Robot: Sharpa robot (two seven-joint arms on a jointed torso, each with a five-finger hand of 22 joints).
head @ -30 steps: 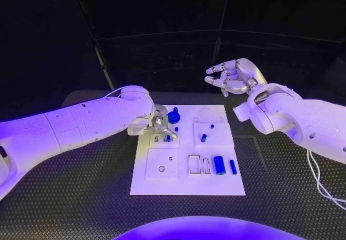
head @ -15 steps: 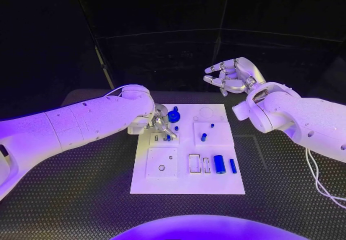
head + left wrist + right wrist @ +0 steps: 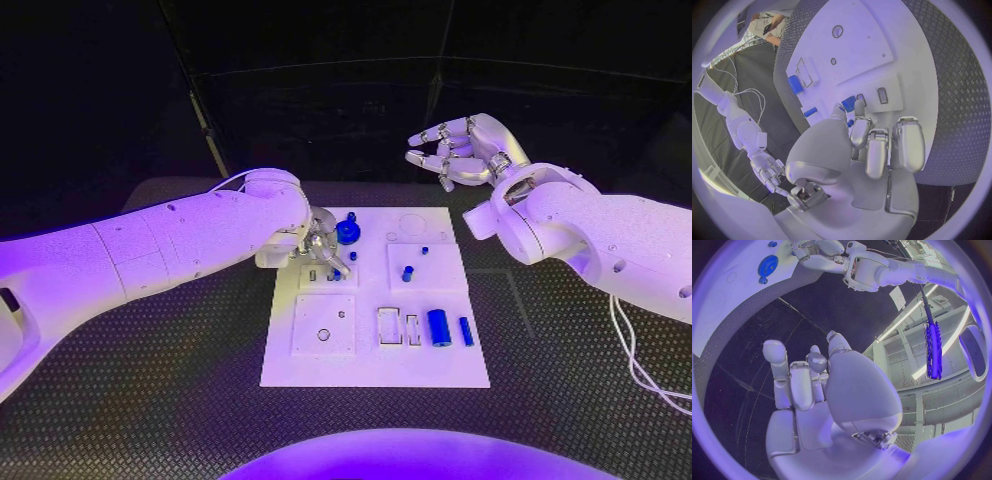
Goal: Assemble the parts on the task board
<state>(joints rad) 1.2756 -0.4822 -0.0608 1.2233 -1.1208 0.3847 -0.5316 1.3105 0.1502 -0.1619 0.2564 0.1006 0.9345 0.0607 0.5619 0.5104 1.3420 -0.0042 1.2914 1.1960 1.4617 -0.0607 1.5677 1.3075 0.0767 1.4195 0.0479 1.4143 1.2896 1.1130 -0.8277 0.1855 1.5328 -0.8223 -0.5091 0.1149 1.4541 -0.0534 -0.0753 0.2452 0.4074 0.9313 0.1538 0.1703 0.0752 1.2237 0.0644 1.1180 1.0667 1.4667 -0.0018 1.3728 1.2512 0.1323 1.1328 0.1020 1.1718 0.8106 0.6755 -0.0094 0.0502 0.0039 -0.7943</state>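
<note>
Little has moved: left hand (image 3: 323, 250) remains curled over the task board (image 3: 375, 372), apparently seating small parts (image 3: 408, 273); contents indiscernible. Right hand (image 3: 462, 150) hangs loosely curled, empty.

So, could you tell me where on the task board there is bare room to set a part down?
The near strip of the task board, below the square plate and the blue cylinders, is bare. The far left corner is crowded: the left hand sits by the round blue knob. The right hand hangs beyond the board.
</note>
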